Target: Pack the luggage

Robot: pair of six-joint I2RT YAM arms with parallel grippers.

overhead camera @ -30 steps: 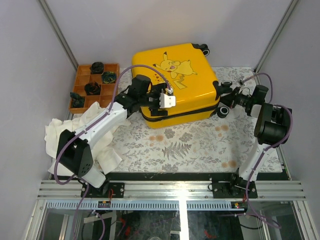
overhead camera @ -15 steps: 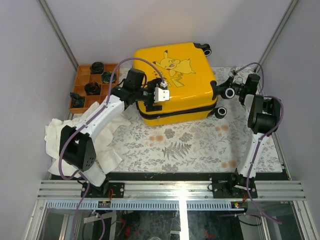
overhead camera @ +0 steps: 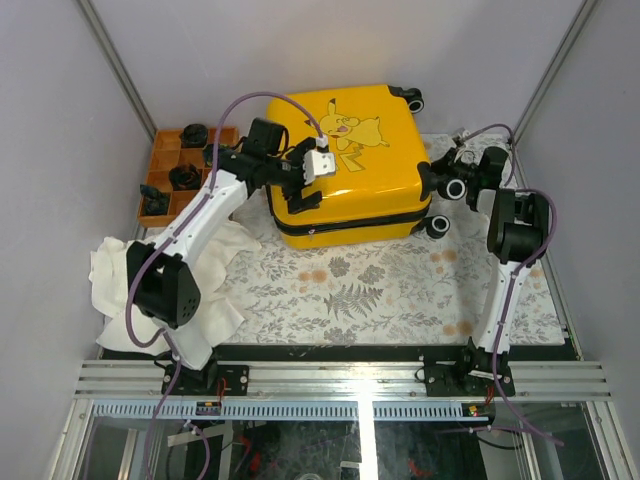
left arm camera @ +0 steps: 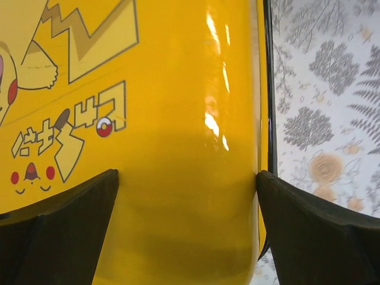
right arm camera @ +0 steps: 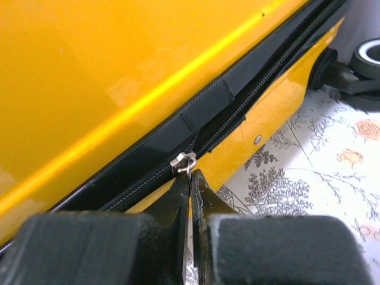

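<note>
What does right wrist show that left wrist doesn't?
Only right wrist: the zipper pull pinched in the shut right pincer, the black zipper track and a wheel. Only left wrist: the Pikachu print, with the left pincer open over the shell. Both: the yellow suitcase and the floral table cover.

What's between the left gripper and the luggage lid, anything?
Nothing visible. The left gripper hangs open over the luggage; only bare yellow shell shows in the gap between its jaws.
</note>
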